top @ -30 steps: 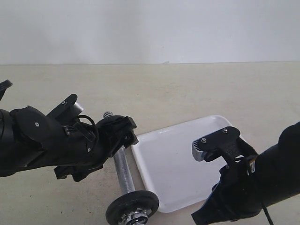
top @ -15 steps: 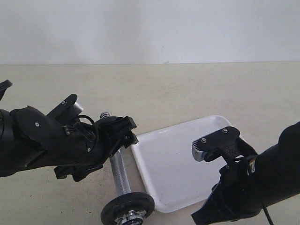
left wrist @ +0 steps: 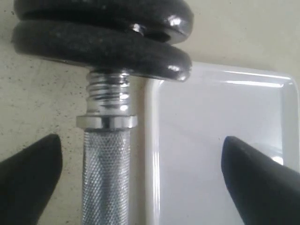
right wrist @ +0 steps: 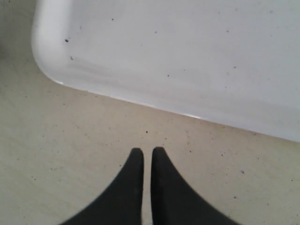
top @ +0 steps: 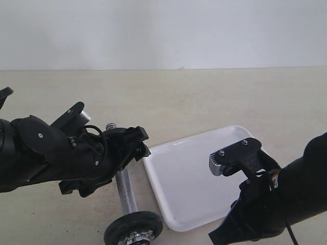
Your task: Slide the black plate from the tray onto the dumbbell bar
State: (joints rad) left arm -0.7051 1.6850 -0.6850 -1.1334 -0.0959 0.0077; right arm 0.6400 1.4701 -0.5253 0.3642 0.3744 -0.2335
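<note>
Plainly, in the exterior view the tray (top: 204,148) lies bare on the worktop (top: 204,97), so the plate is not on it. The bar (top: 125,191) lies along the tray's left edge, just beside it. Black discs (top: 134,225) sit on the bar's near end, off the tray's near-left corner. The left fingers (top: 137,143) hover over the bar's far part, by the tray's far-left corner, probably to steady the bar so it cannot roll. The right arm (top: 286,194) hangs over the tray's near-right side, likely parked out of the way. The left wrist view shows the left fingers (left wrist: 28,183) wide apart. One is over the worktop and the other over the tray (left wrist: 220,140), with the bar (left wrist: 105,178) between them and untouched, a stance fit for closing on the knurled grip. Beyond a chrome collar (left wrist: 107,122), two discs (left wrist: 101,49) sit pressed together on the threaded end. I judge one of them to be the plate, already slid on, but I cannot tell which. The right wrist view shows the right fingers (right wrist: 129,187) drawn together on nothing. They are over bare worktop just outside the tray's rim (right wrist: 117,93), which suggests their part is done.
</note>
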